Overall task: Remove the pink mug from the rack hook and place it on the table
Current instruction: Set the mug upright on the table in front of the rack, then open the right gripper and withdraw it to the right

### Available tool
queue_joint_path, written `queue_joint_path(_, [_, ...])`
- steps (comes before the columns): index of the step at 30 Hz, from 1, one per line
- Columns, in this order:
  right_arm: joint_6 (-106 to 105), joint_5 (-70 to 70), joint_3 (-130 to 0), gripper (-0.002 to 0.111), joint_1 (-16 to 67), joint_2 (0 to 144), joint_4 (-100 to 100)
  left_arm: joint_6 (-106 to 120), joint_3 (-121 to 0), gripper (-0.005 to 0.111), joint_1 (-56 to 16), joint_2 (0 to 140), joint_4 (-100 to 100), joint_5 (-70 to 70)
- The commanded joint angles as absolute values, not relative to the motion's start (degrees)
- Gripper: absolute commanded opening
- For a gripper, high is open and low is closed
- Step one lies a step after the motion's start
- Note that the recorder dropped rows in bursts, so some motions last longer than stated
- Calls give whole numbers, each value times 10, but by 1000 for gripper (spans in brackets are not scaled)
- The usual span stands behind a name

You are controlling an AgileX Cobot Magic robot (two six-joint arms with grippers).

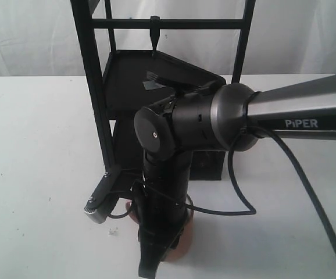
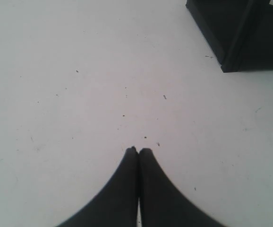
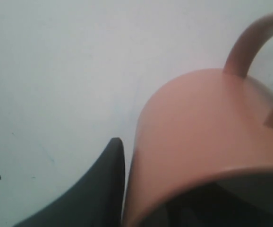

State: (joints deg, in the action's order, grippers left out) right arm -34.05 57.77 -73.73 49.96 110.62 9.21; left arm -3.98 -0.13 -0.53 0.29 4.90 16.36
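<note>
The pink mug (image 3: pixel 198 132) fills the right wrist view, its loop handle (image 3: pixel 250 42) pointing away from the camera. My right gripper (image 3: pixel 141 156) is partly open around the mug's wall: one black finger (image 3: pixel 103 184) is outside, the other is hidden inside the mug. In the exterior view the right arm reaches down in front of the rack, and the mug (image 1: pixel 184 241) shows only as pink edges on the table (image 1: pixel 34 174). The rack hook (image 1: pixel 154 36) hangs bare from the top crossbar. My left gripper (image 2: pixel 137 150) is shut and empty above the table (image 2: pixel 80 94).
The black rack (image 1: pixel 92 87) with two shelves stands at the back centre, and its base corner (image 2: pixel 240 33) shows in the left wrist view. A black cable (image 1: pixel 243 192) loops from the right arm. A white curtain is behind.
</note>
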Motion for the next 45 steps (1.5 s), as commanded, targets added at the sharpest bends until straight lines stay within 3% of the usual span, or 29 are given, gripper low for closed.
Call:
queue_joint_path(1, [-336,575,-742,25,502,1086,96,-40,0,0,-7,0,54,163])
queue_joint_path(21, [-305,569,-742,25,502,1009,98,-40,0,0,-7,0,54,163])
queue_joint_path(40, [-254,556,-679,25,502,802,135,-40,0,0,-7,0,54,163])
queue_joint_path(42, [-229,547,-650,22,502,758,135,-40,0,0,-7,0,54,163])
queue_joint_path(45, [-196,529,-595,0,502,670,152,-40,0,0,-7,0,54,163])
